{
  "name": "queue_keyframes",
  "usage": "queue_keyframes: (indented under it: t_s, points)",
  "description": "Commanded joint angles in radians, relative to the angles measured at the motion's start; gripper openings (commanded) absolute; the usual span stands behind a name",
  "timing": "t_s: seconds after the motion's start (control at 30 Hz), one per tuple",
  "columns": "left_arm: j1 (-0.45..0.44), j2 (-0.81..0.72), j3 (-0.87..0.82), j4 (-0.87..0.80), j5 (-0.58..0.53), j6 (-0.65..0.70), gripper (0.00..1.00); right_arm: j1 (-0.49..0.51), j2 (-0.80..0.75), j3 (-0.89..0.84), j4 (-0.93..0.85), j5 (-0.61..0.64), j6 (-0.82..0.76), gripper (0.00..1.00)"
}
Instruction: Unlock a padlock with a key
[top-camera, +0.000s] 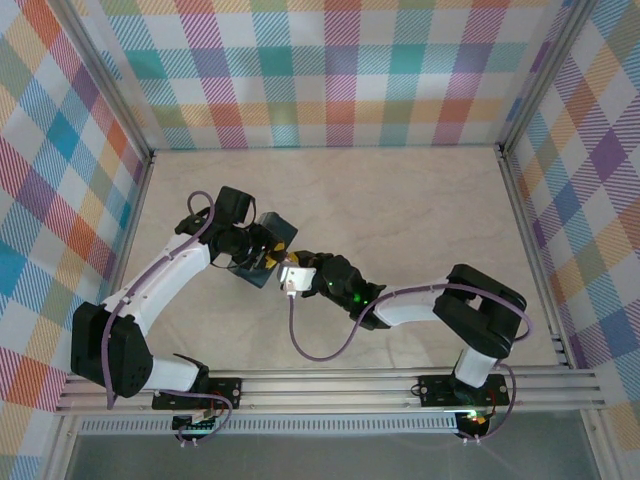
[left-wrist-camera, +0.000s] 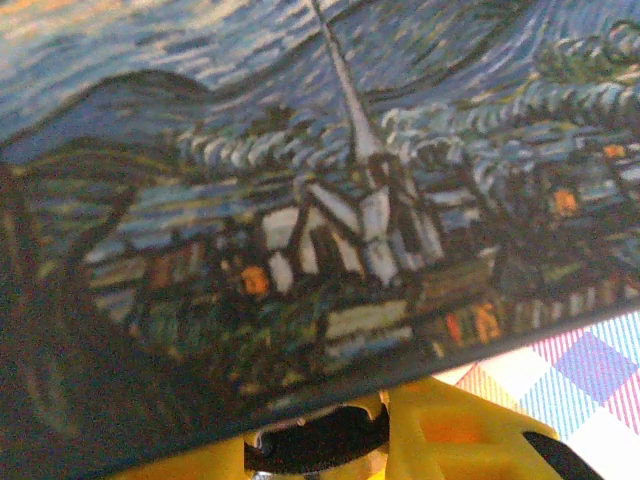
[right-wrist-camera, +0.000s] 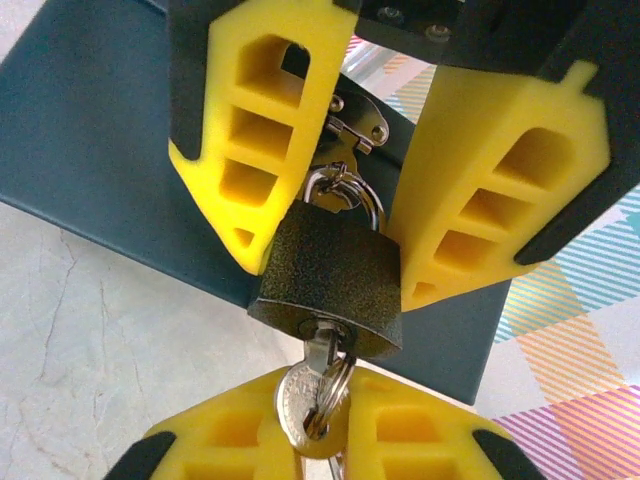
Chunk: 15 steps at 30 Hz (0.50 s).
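Marbled worktop (right-wrist-camera: 120, 340) lower left; at centre, left fingers (right-wrist-camera: 255, 120) clamp the padlock (right-wrist-camera: 325, 275) by the tin (right-wrist-camera: 90, 130), right fingers (right-wrist-camera: 225, 430) pinch its inserted key (right-wrist-camera: 305, 395), which may slip if twisted off-axis.

Left claw (top-camera: 262, 252) at a dark tin (top-camera: 281, 231) on a beige table (top-camera: 400, 205), right claw (top-camera: 286, 266) just beside it, plaid walls (top-camera: 330, 70)
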Motion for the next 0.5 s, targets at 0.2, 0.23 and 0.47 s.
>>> queue_keyframes:
  t_s: [0.2,0.23,0.47]
  points:
    - [-0.001,-0.048,0.035,0.039,0.031,-0.004,0.03,-0.009,-0.151,0.054,-0.307,-0.171,0.292,0.00]
    - [-0.001,-0.048,0.035,0.041,0.031,-0.006,0.03,-0.009,-0.151,0.060,-0.323,-0.174,0.321,0.00]
    - [-0.013,-0.063,0.019,0.056,0.031,-0.026,0.03,-0.009,-0.146,0.103,-0.366,-0.209,0.561,0.00]
